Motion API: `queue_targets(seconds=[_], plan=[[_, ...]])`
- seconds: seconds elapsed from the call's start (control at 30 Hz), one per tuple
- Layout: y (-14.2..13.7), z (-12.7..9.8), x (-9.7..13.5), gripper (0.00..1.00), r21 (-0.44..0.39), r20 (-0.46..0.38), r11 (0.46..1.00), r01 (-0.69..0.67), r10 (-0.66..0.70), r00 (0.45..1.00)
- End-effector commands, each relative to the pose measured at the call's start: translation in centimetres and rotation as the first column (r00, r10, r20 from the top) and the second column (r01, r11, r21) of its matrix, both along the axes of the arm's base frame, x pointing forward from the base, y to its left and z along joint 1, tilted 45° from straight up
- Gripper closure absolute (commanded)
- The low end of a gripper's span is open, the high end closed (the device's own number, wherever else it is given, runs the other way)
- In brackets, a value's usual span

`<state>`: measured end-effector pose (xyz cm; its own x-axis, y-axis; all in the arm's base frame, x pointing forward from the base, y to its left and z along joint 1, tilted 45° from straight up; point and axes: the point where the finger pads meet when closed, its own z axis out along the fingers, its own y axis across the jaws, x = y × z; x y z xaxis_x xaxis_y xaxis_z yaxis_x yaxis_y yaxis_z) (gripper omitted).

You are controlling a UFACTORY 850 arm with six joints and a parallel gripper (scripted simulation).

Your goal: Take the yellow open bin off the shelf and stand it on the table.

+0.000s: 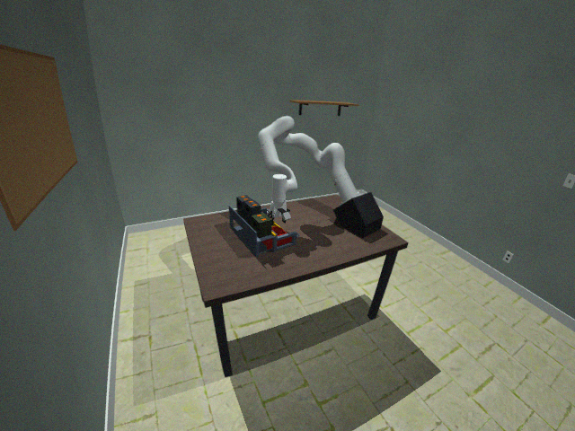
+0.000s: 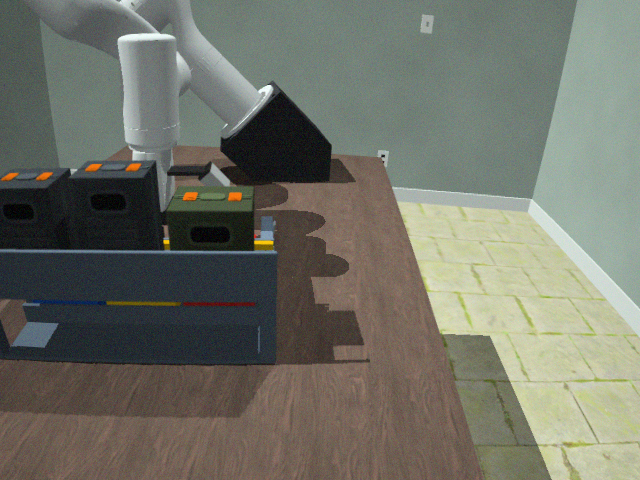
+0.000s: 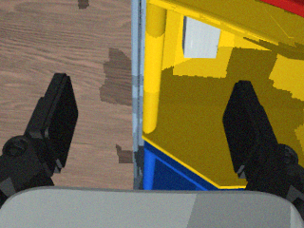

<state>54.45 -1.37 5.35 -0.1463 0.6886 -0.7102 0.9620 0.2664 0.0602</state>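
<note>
In the wrist view my gripper (image 3: 152, 96) is open and empty. It hangs over the bin's front wall, one finger above the table and one above the bin's inside. In the top view the gripper (image 1: 279, 214) is just above the yellow bin (image 1: 275, 224) on the grey shelf (image 1: 257, 229). In the exterior view the gripper (image 2: 199, 174) is partly hidden behind the boxes.
Two black closed boxes (image 2: 111, 204) and a green one (image 2: 210, 217) stand on the shelf's top. The shelf's grey back panel (image 2: 139, 304) faces the exterior view. The arm's black base (image 1: 358, 214) stands at the table's far right.
</note>
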Motion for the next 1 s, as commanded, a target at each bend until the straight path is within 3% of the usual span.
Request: queue_targets(seconds=[0.0,0.97], plan=[[0.05,0.04,0.05,0.0,0.0,0.001,1.0,-0.001,0.001,1.0],[0.55,0.55,-0.11,0.0,0.0,0.001,1.0,-0.001,0.001,1.0]])
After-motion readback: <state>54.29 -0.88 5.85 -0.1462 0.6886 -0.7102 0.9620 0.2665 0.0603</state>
